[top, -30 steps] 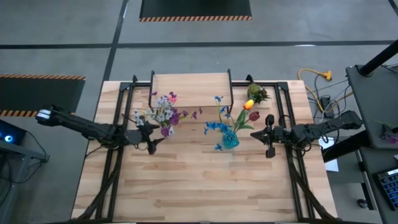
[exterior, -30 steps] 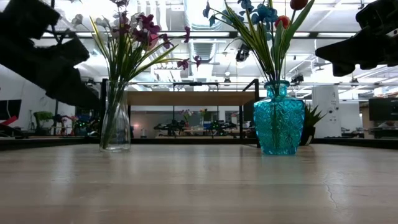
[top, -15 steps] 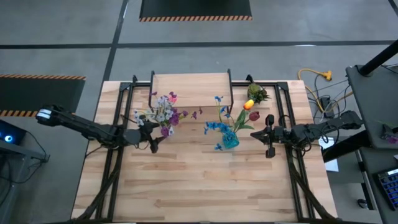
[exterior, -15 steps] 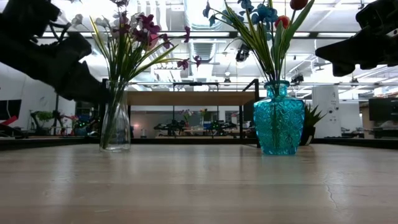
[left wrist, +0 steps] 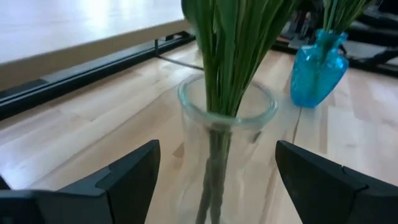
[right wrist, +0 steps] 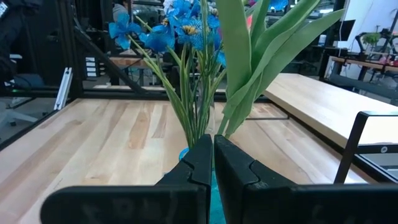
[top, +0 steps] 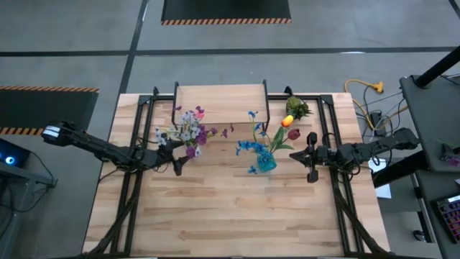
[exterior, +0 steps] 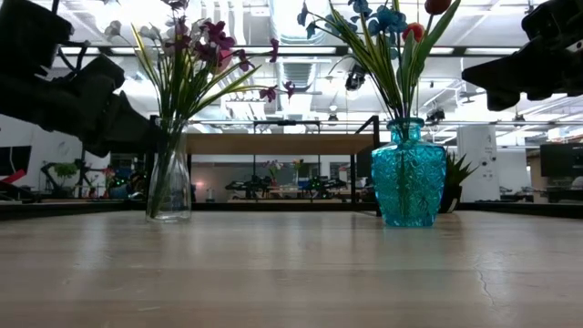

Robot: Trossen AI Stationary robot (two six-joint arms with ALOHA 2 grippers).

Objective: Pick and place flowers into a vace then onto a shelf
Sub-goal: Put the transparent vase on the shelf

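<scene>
The clear glass vase (left wrist: 225, 143) of purple flowers (top: 188, 132) stands between the wide-open left gripper (left wrist: 217, 180) fingers, contact unclear. Right gripper (right wrist: 213, 163), closed and empty, partly hides the teal vase (exterior: 408, 173). Shelf (top: 221, 103) stands behind both.

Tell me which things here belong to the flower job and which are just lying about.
Part of the job:
- flowers in the clear glass vase
- flowers in the blue vase
- shelf
- left gripper, open around the glass vase
- right gripper, shut

Just lying about:
- green spiky sprig

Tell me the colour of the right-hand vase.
Textured turquoise glass vase; the low view shows it best.
</scene>
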